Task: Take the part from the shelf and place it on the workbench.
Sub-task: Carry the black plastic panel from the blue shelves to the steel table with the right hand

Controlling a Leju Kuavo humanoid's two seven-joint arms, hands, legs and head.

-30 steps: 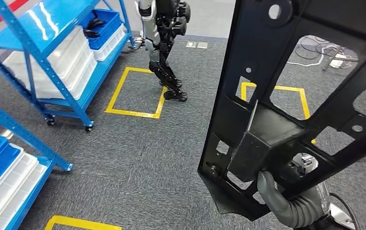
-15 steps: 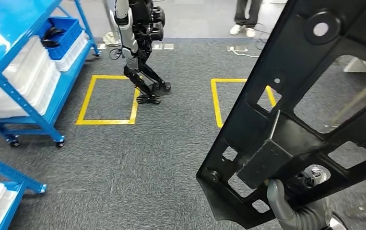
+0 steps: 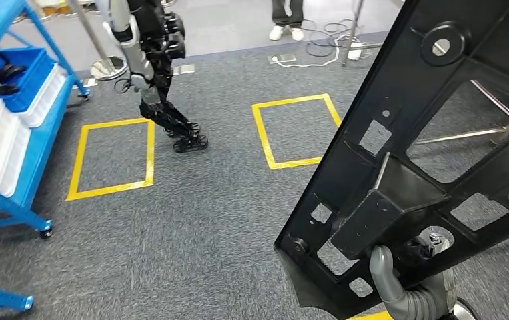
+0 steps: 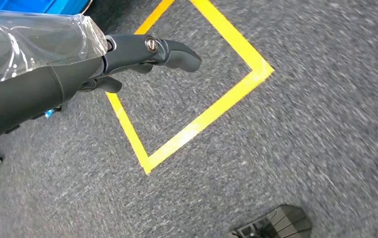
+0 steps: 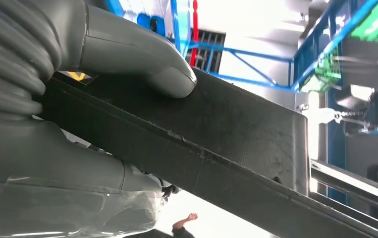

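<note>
The part [image 3: 411, 167] is a large black frame with cut-out windows and a boxy rib. It stands tilted upright at the right of the head view, held above the carpet. My right hand [image 3: 398, 287] grips its lower edge from below. In the right wrist view the thick grey thumb [image 5: 137, 54] presses on the black bar of the part [image 5: 226, 139]. My left hand [image 4: 127, 54] hangs over the grey carpet, holding nothing, its fingers loosely extended.
A blue shelf rack [image 3: 11, 127] with white bins and a blue bin stands at the left. Another humanoid robot [image 3: 151, 67] stands on the carpet by a yellow taped square [image 3: 111, 160]. A second yellow square [image 3: 295, 130] lies ahead. A person's feet [image 3: 288, 30] and cables lie beyond.
The whole scene has shifted: the camera has turned, so the shelves slid out at the left and the yellow squares moved left. The part stays in my right hand.
</note>
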